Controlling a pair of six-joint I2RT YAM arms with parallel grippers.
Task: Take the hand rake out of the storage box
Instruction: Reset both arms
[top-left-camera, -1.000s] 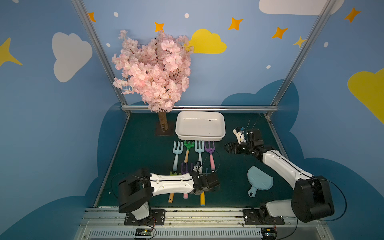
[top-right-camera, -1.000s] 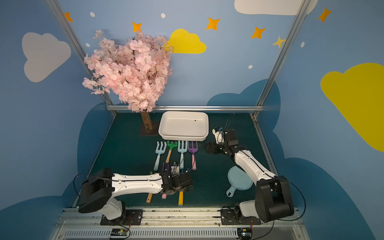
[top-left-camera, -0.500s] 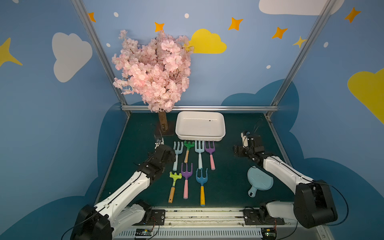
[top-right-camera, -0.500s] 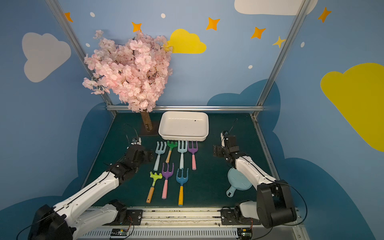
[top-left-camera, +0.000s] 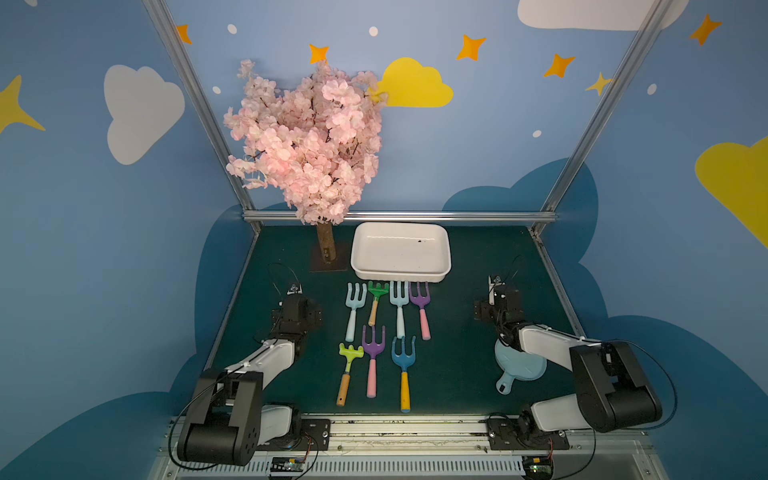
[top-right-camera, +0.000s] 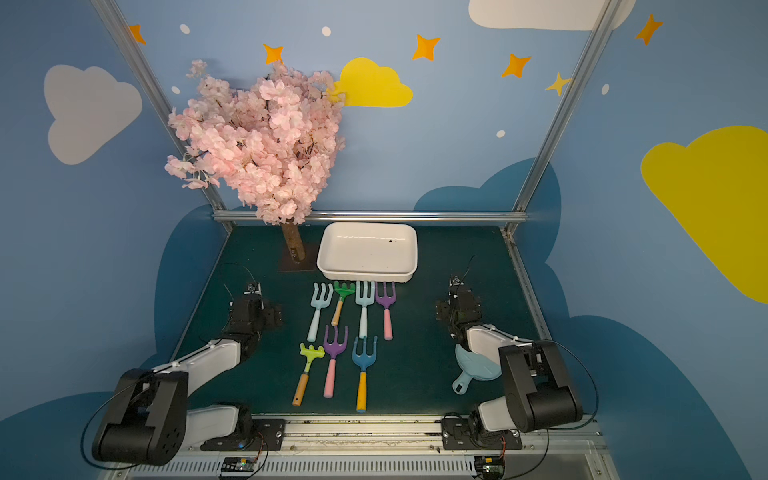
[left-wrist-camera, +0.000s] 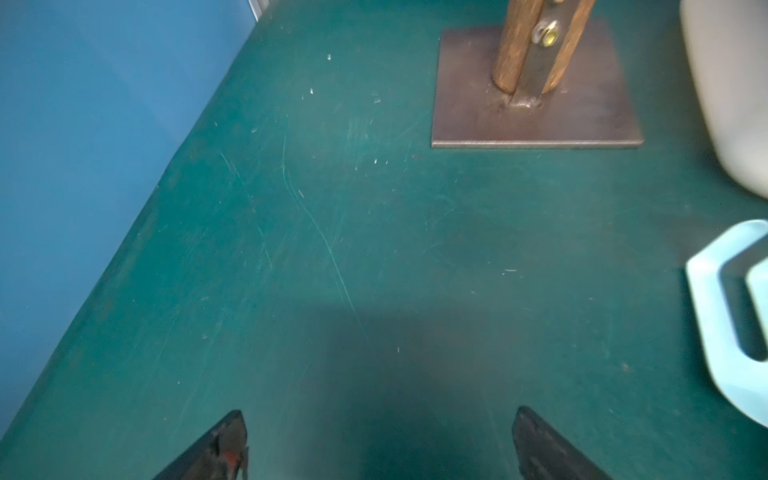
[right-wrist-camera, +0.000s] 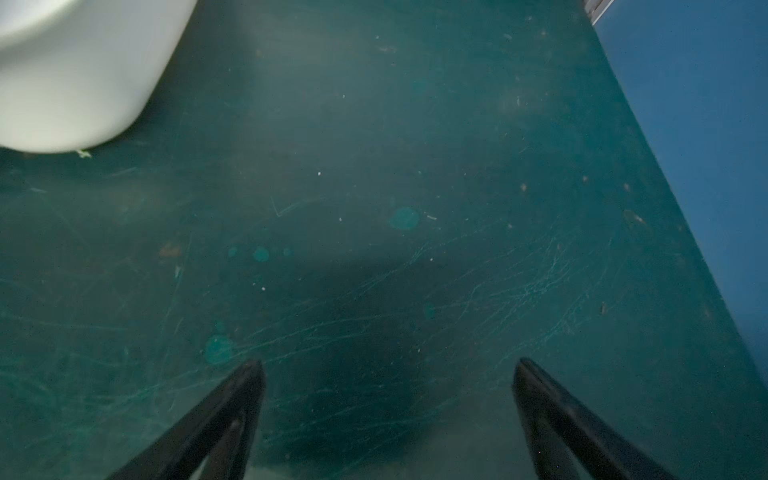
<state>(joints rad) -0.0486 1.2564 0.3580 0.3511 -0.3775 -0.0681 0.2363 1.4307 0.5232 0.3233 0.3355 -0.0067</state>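
left gripper (left-wrist-camera: 379, 413), right gripper (right-wrist-camera: 388, 362) both spread wide

A second ago the left tool (top-left-camera: 296, 311) was stretched over the front row of hand rakes. It has swung out to the left side of the dark green table (top-left-camera: 453, 332), and the blue plastic fork-rake with a yellow handle (top-left-camera: 403, 365) now shows whole. The right tool (top-left-camera: 496, 309) has drawn back from near the shallow white plastic storage box (top-left-camera: 401, 272) toward the right edge. Its forearm now covers part of the pale blue round dish (top-left-camera: 519, 371).
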